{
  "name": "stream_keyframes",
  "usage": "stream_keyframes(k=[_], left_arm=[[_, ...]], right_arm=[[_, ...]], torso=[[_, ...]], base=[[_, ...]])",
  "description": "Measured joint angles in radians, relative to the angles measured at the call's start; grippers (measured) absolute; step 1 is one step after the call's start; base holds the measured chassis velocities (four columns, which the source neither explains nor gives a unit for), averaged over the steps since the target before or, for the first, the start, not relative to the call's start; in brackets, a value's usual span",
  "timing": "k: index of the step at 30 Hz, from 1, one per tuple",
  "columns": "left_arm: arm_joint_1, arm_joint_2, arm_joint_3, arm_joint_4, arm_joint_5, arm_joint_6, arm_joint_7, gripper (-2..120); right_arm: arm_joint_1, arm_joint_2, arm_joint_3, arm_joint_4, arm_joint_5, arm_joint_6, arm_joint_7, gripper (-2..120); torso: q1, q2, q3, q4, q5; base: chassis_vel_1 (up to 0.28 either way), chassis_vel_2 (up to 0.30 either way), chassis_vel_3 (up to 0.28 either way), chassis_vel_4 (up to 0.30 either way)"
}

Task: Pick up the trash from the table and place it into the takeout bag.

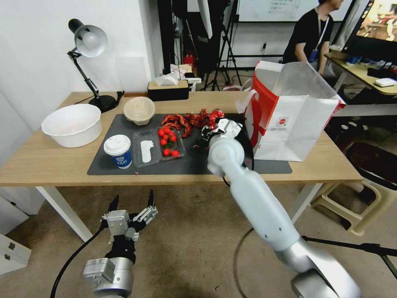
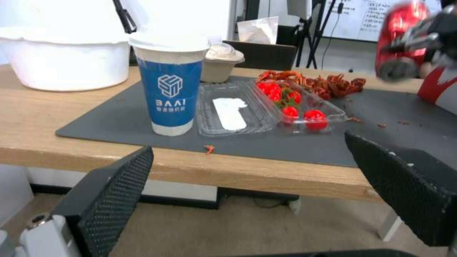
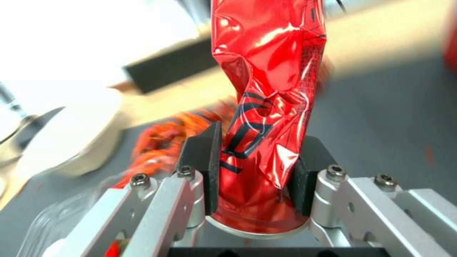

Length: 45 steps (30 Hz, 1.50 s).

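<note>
— Right wrist view gives us what the head camera cannot: the right gripper [image 3: 255, 171] has both black pads pinching a crumpled red can [image 3: 269, 89] near its base, the dented body running lengthwise straight out past the fingertips toward the top of the frame.

— From the head view we see that same right gripper [image 1: 215, 126] only as a small dark cluster at mid-frame, over the dark grey mat [image 1: 124, 163], just left of the takeout bag [image 1: 289, 120]. The can [image 1: 217, 114] is a red speck there; we think it tilts away from us, though the arm hides most of it.

— The bag stands upright and open at the right of the table [image 1: 37, 161]. At lower left the left gripper [image 1: 132, 203] hangs below the table edge, fingers spread wide, touching nothing.

— Its own camera agrees: left gripper [image 2: 247, 189] with both mesh fingers far apart at the bottom corners, and the blue-and-white paper cup [image 2: 170, 82] upright on the mat beyond, left of centre. The held can [image 2: 402, 39] blurs in the upper right.
</note>
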Motion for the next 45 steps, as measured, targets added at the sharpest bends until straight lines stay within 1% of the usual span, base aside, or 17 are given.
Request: stream_keyframes(k=[2, 3, 4, 8, 14, 16, 17, 19, 23, 26, 32, 34, 36, 40, 43, 44, 45], left_arm=[[0.001, 0.0, -0.001, -0.001, 0.0, -0.001, -0.001, 100], [0.004, 0.0, -0.002, -0.002, 0.0, -0.005, -0.004, 100], [0.007, -0.001, -0.002, -0.002, 0.001, -0.008, -0.006, 100], [0.009, -0.005, 0.0, -0.003, 0.004, -0.011, -0.007, 100], [0.009, -0.007, -0.001, -0.01, 0.004, -0.012, -0.007, 100], [0.01, -0.009, -0.001, -0.013, 0.004, -0.012, -0.007, 100], [0.01, -0.009, -0.001, -0.013, 0.004, -0.012, -0.007, 100], [0.008, -0.012, 0.0, -0.013, 0.005, -0.012, -0.007, 100], [0.009, -0.017, 0.004, -0.012, 0.013, -0.012, 0.003, 100], [0.012, -0.018, 0.006, -0.008, 0.022, -0.012, 0.009, 100], [0.018, -0.015, 0.007, -0.018, 0.036, -0.012, 0.032, 100], [0.019, -0.015, 0.007, -0.019, 0.037, -0.011, 0.033, 100], [0.023, -0.009, 0.002, -0.022, 0.039, -0.011, 0.037, 100], [0.023, -0.007, -0.001, -0.022, 0.039, -0.011, 0.037, 100], [0.023, -0.007, -0.001, -0.022, 0.039, -0.011, 0.037, 100], [0.023, -0.008, 0.0, -0.03, 0.039, -0.009, 0.037, 100], [0.023, -0.008, 0.0, -0.031, 0.039, -0.009, 0.037, 100]], right_arm=[[-0.006, -0.024, -0.015, 0.023, -0.05, -0.006, -0.053, 26], [-0.017, -0.099, -0.046, 0.075, -0.253, 0.018, -0.215, 26], [-0.018, -0.136, -0.047, 0.094, -0.383, 0.06, -0.29, 26], [0.005, -0.202, -0.007, 0.142, -0.549, 0.129, -0.361, 26], [0.053, -0.28, 0.079, 0.211, -0.563, 0.123, -0.347, 26], [0.095, -0.364, 0.143, 0.27, -0.435, 0.022, -0.287, 26], [0.095, -0.364, 0.143, 0.27, -0.435, 0.022, -0.287, 26], [0.114, -0.429, 0.185, 0.282, -0.359, -0.032, -0.262, 26], [0.087, -0.503, 0.246, 0.268, -0.338, -0.099, -0.303, 26], [0.066, -0.516, 0.268, 0.251, -0.334, -0.115, -0.309, 26], [0.04, -0.516, 0.297, 0.226, -0.287, -0.158, -0.273, 51], [0.04, -0.515, 0.297, 0.226, -0.286, -0.159, -0.271, 52], [0.034, -0.509, 0.297, 0.227, -0.282, -0.163, -0.266, 65], [0.026, -0.503, 0.297, 0.234, -0.282, -0.162, -0.267, 76], [0.026, -0.503, 0.297, 0.234, -0.282, -0.162, -0.267, 76], [0.014, -0.5, 0.297, 0.251, -0.28, -0.158, -0.267, 88], [0.013, -0.5, 0.297, 0.252, -0.28, -0.157, -0.267, 88]], torso=[[0.0, 0.0, 0.0, 0.0001, 0.0], [0.0, 0.0, 0.0, 0.0, 0.0002], [0.0, 0.0, 0.0, 0.0, 0.0002], [0.0, 0.0, 0.0, 0.0, 0.0003], [0.0, 0.0, 0.0, 0.0002, 0.0001], [0.0, 0.0, 0.0, -0.0001, 0.0005], [0.0, 0.0, 0.0, -0.0001, 0.0005], [0.0, 0.0, 0.0, 0.0002, -0.0003], [0.0, 0.0, 0.0, -0.0005, 0.0001], [0.0, 0.0, 0.0, -0.0003, 0.0008], [0.0, 0.0, 0.0, 0.0001, 0.0], [0.0, 0.0, 0.0, 0.0001, 0.0], [0.0, 0.0, 0.0, 0.0002, -0.0001], [0.0, 0.0, 0.0, 0.0002, -0.0002], [0.0, 0.0, 0.0, 0.0002, -0.0002], [0.0, 0.0, 0.0, 0.0001, 0.0], [0.0, 0.0, 0.0, 0.0001, 0.0]], base=[[0.0, 0.0, 0.0, 0.0], [0.0, 0.0, 0.0, 0.0], [0.0, 0.0, 0.0, 0.0], [0.0, 0.0, 0.0, 0.0], [0.0, 0.0, 0.0, 0.0], [0.0, 0.0, 0.0, 0.0], [0.0, 0.0, 0.0, 0.0], [0.0, 0.0, 0.0, 0.0], [0.0, 0.0, 0.0, 0.0], [0.0, 0.0, 0.0, 0.0], [0.0, 0.0, 0.0, 0.0], [0.0, 0.0, 0.0, 0.0], [0.0, 0.0, 0.0, 0.0], [0.0, 0.0, 0.0, 0.0], [0.0, 0.0, 0.0, 0.0], [0.0, 0.0, 0.0, 0.0], [0.0, 0.0, 0.0, 0.0]])
